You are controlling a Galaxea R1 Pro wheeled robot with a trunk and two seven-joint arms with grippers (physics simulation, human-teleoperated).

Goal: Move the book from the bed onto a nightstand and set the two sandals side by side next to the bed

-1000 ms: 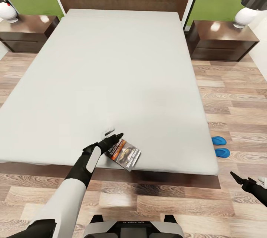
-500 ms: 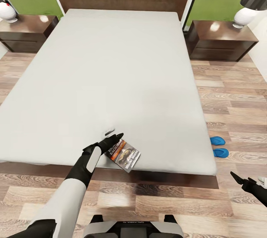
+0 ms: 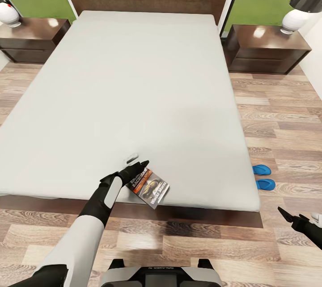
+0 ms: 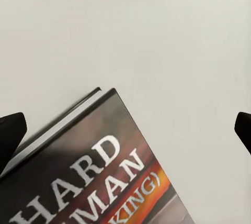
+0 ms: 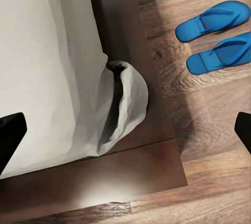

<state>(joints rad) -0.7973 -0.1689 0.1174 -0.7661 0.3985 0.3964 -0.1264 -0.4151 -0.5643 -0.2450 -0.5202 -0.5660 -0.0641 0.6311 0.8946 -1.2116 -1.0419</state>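
Lying flat on the bed, the book runs diagonally beneath the wide-spread left end effector.

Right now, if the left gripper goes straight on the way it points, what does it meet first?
Most likely the book: in the left wrist view it lies between the open fingers of the left gripper, on the grey mattress. Depth is unclear, so it may already be nearly touching.
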